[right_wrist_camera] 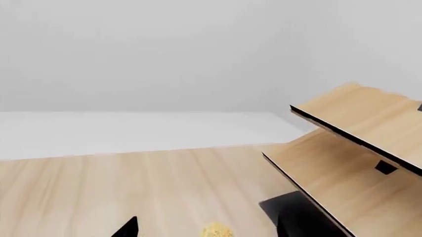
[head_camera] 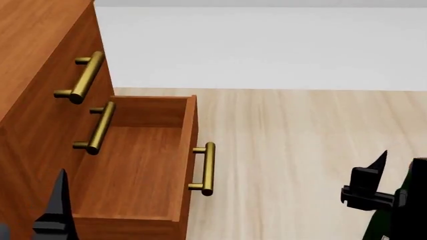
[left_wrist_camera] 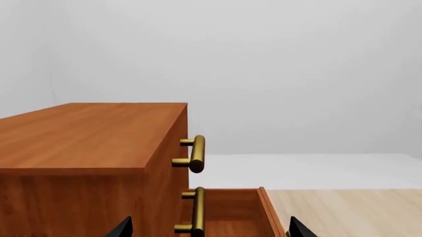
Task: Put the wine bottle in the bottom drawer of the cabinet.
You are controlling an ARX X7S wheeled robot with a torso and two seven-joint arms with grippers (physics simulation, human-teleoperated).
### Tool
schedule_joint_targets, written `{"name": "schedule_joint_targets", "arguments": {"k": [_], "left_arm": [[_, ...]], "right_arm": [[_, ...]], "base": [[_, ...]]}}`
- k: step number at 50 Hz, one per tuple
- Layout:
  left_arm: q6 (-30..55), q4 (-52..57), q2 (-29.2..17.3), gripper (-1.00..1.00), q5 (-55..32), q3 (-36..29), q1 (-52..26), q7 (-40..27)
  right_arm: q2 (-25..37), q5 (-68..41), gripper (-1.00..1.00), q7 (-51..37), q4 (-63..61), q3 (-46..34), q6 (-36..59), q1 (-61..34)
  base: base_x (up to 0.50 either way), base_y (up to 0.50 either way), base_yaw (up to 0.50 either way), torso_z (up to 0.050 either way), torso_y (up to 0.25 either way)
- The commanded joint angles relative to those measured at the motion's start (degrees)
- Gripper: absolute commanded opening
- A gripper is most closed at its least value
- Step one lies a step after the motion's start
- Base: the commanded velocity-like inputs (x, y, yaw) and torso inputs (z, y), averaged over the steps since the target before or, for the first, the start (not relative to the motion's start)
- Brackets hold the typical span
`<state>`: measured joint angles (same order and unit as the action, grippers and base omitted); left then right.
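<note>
Found the left gripper [left_wrist_camera: 211, 229] spread wide, with nothing between its two black fingertips, low and close to the cabinet [head_camera: 30, 105]. Saw only one dark finger [head_camera: 59, 200] of it in the head view, just beside the near corner of the bottom drawer [head_camera: 189, 145]. Found that drawer pulled well out, its brass handle [head_camera: 208, 169] facing the light-wood surface [head_camera: 287, 150], below the two shut upper fronts with their own handles [head_camera: 87, 77].

Found the right gripper [head_camera: 373, 187] well apart from the drawer, at the right edge of the head view. Made out the dark green glass of the wine bottle [head_camera: 385, 227] directly under it, cut off by the frame, and a tan cork [right_wrist_camera: 216, 230] near the fingertips in the right wrist view. Could not tell how tightly the right gripper closed on the bottle. Noted a slanted light-wood rack [right_wrist_camera: 356, 163] beyond it.
</note>
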<state>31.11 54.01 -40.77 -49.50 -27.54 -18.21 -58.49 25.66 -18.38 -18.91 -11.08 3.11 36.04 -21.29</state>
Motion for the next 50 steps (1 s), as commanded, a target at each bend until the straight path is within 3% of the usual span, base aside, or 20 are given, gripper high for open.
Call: {"name": "schedule_joint_targets", "arguments": {"k": [1,26,50], "left_arm": [[-0.2,-0.8,-0.1,1.00,0.0,-0.2,0.0,0.3],[-1.5,-1.5,-0.6,1.00,0.4,-0.2,1.2,0.5],[-2.4,-1.8,-1.0,1.00,0.3,-0.1,1.5,0.9]], "right_arm": [[-0.1,-0.1,1.00,0.3,2.4,-0.6,0.4,-0.4],[-0.7,0.0,1.00,0.7,6.5,0.0,-2.7,1.5],[-0.7,1.3,1.00,0.9,14.1,-1.4,-3.5,-2.8]], "base": [[0.00,0.00,0.00,0.000,0.000],[0.00,0.00,0.00,0.000,0.000],[0.00,0.00,0.00,0.000,0.000]]}}
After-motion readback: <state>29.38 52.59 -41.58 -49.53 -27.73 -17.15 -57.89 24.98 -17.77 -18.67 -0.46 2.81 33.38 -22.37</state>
